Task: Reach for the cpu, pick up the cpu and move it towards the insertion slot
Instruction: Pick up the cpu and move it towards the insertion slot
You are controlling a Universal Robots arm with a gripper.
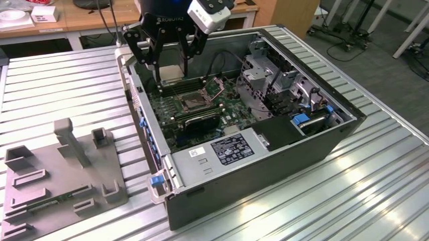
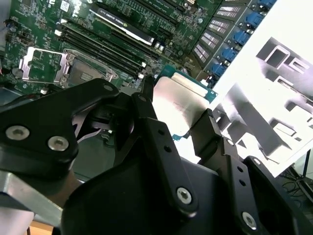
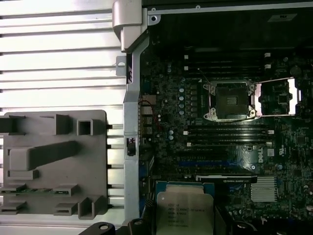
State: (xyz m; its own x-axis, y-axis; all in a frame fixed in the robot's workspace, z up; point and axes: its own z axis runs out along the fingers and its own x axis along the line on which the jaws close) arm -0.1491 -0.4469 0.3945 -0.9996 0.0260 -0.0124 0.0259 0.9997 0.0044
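You have a ribbed metal surface (image 1: 60,80) under everything, with wooden desks and rolling stands across the top of the exterior view. An open computer case (image 1: 282,150) sits mid-frame, and a grey holder tray (image 1: 60,186) lies at the lower left.

Your claw (image 1: 168,60) hangs over the case's far end, at the upper middle of the exterior view, closed on the cpu (image 1: 172,72), which shows there as a pale patch between the black fingers. In the second wrist view the cpu (image 2: 178,105) sits pinched at its edges between those fingers (image 2: 205,129), silvery face showing. The first wrist view puts the cpu (image 3: 185,213) at the bottom middle, with printing on its face that seems too small to read. The insertion slot (image 3: 230,100) lies at that frame's centre right, frame shiny, centre dark, well apart from the cpu. In the exterior view the insertion slot (image 1: 191,101) sits just below the claw.
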